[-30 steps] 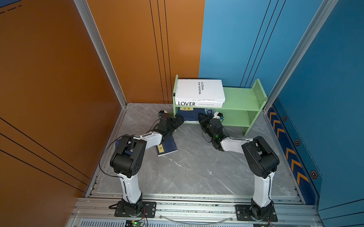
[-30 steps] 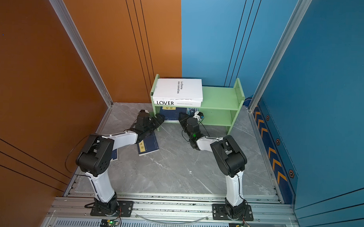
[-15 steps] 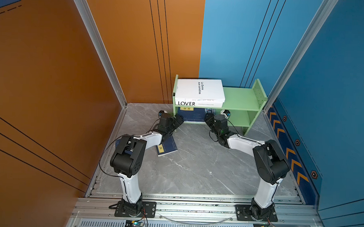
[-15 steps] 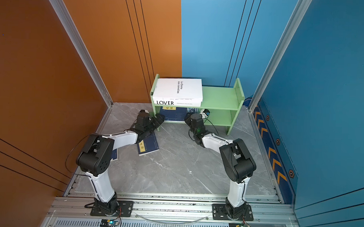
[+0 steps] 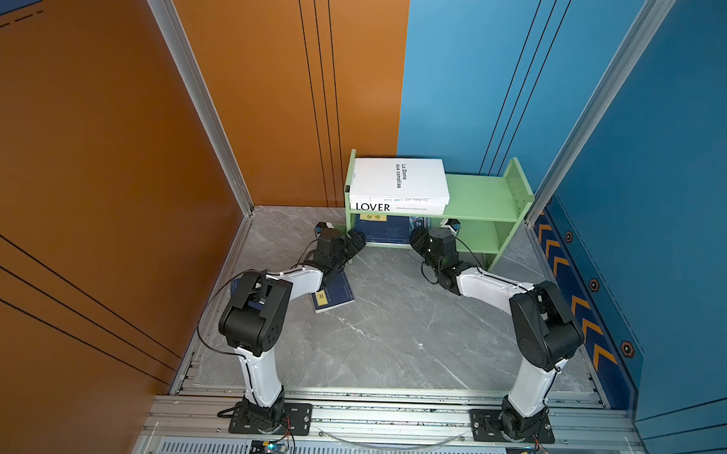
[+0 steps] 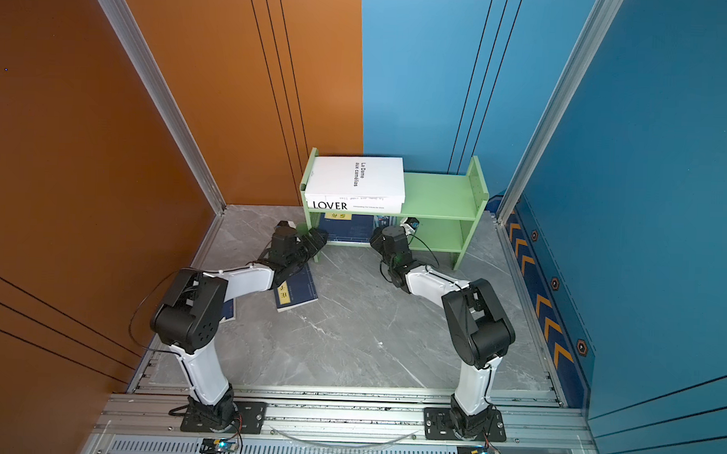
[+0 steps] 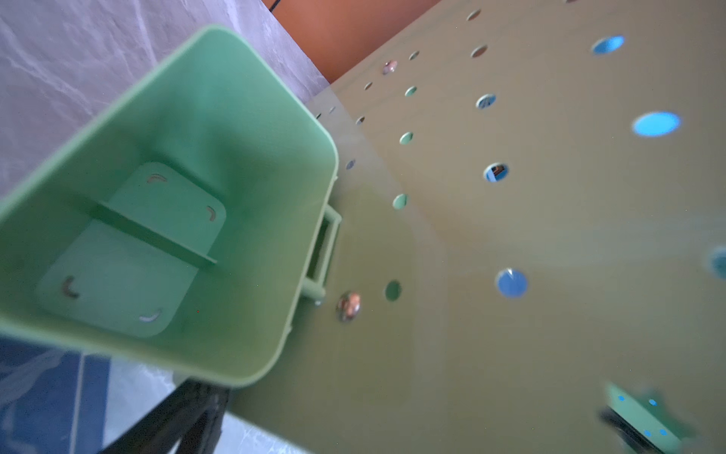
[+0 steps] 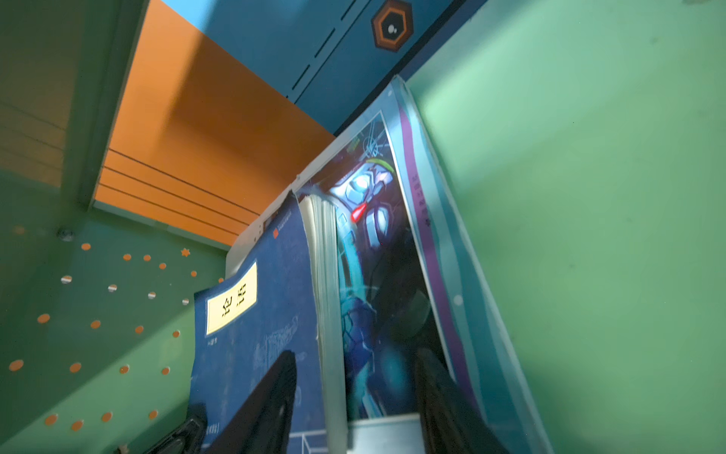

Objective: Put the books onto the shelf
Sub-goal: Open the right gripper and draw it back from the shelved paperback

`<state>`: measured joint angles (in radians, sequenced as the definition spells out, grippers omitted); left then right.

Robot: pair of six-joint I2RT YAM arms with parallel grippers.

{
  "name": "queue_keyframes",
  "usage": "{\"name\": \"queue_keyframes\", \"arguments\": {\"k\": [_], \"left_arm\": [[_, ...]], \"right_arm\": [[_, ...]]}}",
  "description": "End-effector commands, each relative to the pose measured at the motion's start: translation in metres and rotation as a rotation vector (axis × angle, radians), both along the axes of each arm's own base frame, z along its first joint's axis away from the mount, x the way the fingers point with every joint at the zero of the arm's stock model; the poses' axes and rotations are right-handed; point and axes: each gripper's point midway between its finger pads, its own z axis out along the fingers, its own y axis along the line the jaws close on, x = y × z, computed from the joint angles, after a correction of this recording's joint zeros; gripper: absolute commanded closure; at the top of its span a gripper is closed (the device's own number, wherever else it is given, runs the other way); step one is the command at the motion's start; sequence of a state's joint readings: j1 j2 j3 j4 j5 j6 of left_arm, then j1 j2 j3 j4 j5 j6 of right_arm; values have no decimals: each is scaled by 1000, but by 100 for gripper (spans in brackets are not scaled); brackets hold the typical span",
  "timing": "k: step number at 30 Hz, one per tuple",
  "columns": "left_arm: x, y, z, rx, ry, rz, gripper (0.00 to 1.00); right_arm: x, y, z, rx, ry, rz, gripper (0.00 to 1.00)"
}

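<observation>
Your right arm has swung its elbow out toward four o'clock over the last second; the left arm has not shifted. Nearest you, a ribbed aluminium rail carries both bases. Beyond it spreads a smooth grey marble-look floor. At ten o'clock on it a thin navy book lies flat, yellow label up, partly under the left forearm.

The left gripper sits at the left front post of the shelf, fingers spread wide. The left wrist view shows the boxy green cup hung on the peg-holed side panel.

The right gripper reaches into the lower tier. Its dark fingers stand partly apart astride the edge of a flat-lying navy book, with a glossy teal magazine beneath; you cannot tell whether they pinch.

At twelve o'clock the matte light-green shelf backs onto the walls. Two thick white books lie stacked flat on its top tier, the lower lettered LOVER. Orange panels close the left, blue panels the right.
</observation>
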<state>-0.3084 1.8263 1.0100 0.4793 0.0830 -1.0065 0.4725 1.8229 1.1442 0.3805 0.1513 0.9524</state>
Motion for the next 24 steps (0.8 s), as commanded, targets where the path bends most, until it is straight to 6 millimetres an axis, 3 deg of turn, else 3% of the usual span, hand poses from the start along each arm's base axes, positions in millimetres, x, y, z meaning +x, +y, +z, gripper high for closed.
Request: {"name": "queue_keyframes", "arguments": {"k": [1,5,13,19,24], "left_arm": [[-8,0,34,-1,-115,-27,2],[-23,-2,53,-13,-220,-72,2],[-62,-4,72,-96,-322,-157,2],[-95,14,63,12,-247,-142,2],[-112,25,64,76,-226,-128,2]], "right_arm": [[-12,-5,27,-122,-63,54,46],[-19,-7,36,-129,-88,82,44],[-46,-8,43,-161,-100,138,41],[-58,-14,43,-170,-112,186,36],[-53,-10,22,-20,-86,191,34]]}}
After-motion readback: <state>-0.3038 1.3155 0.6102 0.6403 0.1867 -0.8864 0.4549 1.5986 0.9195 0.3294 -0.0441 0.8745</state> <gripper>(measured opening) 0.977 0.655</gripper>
